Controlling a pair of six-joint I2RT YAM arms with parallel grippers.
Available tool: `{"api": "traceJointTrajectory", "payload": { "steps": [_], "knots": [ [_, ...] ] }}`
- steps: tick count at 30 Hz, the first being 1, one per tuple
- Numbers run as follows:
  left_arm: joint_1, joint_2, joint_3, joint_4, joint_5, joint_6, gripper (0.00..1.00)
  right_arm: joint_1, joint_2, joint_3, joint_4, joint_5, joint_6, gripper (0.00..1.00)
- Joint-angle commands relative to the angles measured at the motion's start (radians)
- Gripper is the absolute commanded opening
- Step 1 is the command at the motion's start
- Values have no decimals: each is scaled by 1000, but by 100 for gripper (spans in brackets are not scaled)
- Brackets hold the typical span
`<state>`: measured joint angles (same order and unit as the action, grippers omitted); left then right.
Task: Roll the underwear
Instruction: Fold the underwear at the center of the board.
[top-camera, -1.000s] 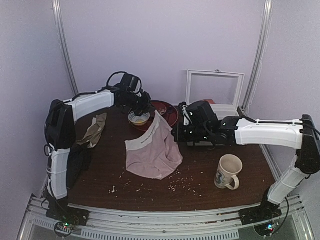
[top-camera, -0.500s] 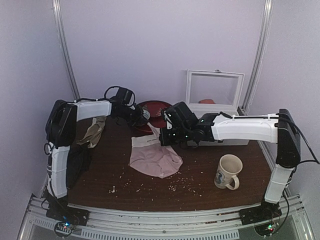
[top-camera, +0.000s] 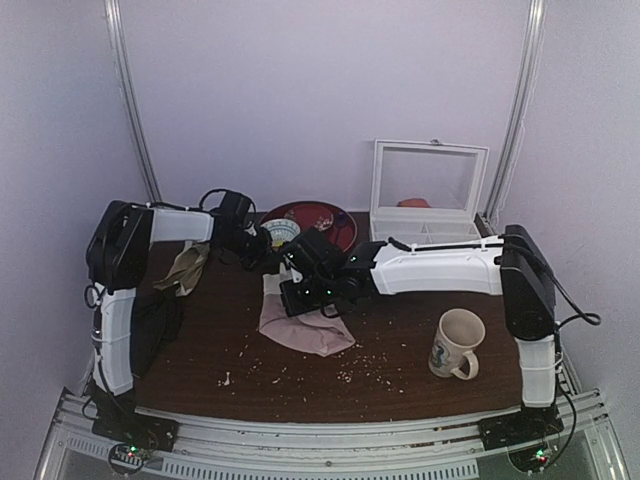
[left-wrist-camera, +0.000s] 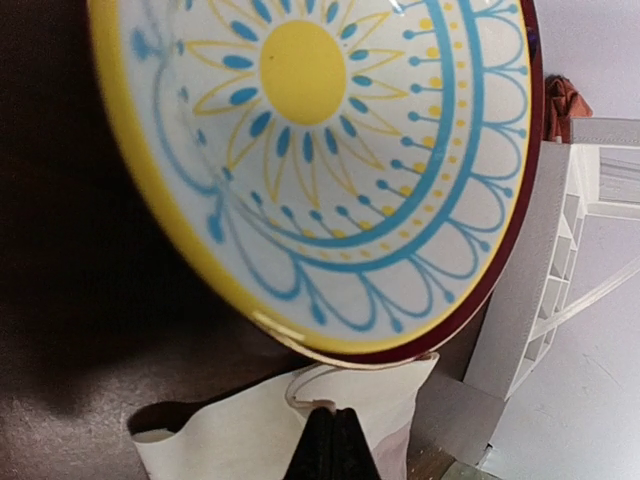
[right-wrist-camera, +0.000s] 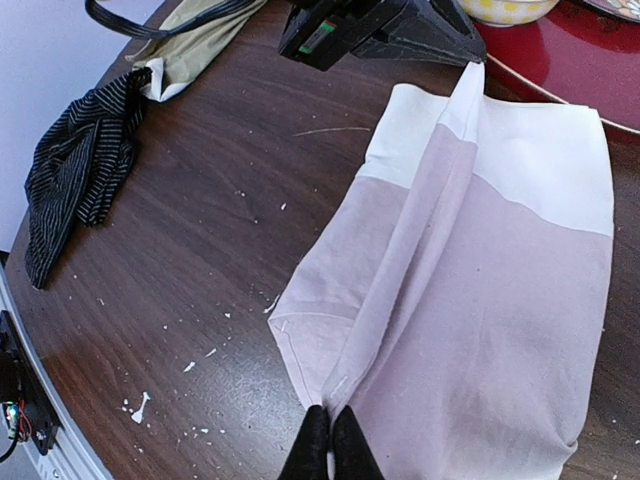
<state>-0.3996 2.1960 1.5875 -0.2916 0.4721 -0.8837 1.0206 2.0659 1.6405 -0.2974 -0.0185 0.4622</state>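
Note:
The underwear (top-camera: 305, 325), pale pink with a whitish waistband (right-wrist-camera: 520, 160), lies folded lengthwise in the middle of the table. The left gripper (top-camera: 266, 256) is shut on the waistband's far corner (left-wrist-camera: 350, 395), right beside the patterned bowl (left-wrist-camera: 320, 150). My right gripper (top-camera: 297, 294) is shut on the pink side edge (right-wrist-camera: 345, 380), which forms a raised fold running up to the left gripper (right-wrist-camera: 440, 40). In the right wrist view the underwear (right-wrist-camera: 490, 310) spreads to the right of that fold.
The bowl (top-camera: 280, 232) stands on a red plate (top-camera: 325, 222) at the back. A white lidded box (top-camera: 425, 200) is at back right and a mug (top-camera: 457, 343) at front right. A beige-olive cloth (top-camera: 186, 268) and a black striped cloth (right-wrist-camera: 80, 170) lie left. Crumbs dot the wood.
The right gripper has swept left across the table with the underwear's edge, folding the garment narrower. The left gripper has drawn the waistband corner slightly left and nearer.

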Motion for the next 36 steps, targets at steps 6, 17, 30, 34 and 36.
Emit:
{"api": "traceJointTrajectory", "payload": {
  "steps": [6, 17, 30, 34, 36],
  "knots": [
    [31, -90, -84, 65, -25, 47, 0, 41, 51, 65, -60, -29, -28, 0],
    [49, -101, -133, 65, -49, 71, 0, 44, 118, 128, -69, -38, -37, 0],
    [50, -62, -136, 74, -32, 76, 0, 47, 218, 208, -85, -63, -42, 0],
    [50, -55, -135, 69, -33, 82, 0, 47, 243, 225, -86, -72, -40, 0],
    [50, -54, -137, 64, -36, 84, 0, 48, 252, 231, -85, -76, -39, 0]
  ]
}}
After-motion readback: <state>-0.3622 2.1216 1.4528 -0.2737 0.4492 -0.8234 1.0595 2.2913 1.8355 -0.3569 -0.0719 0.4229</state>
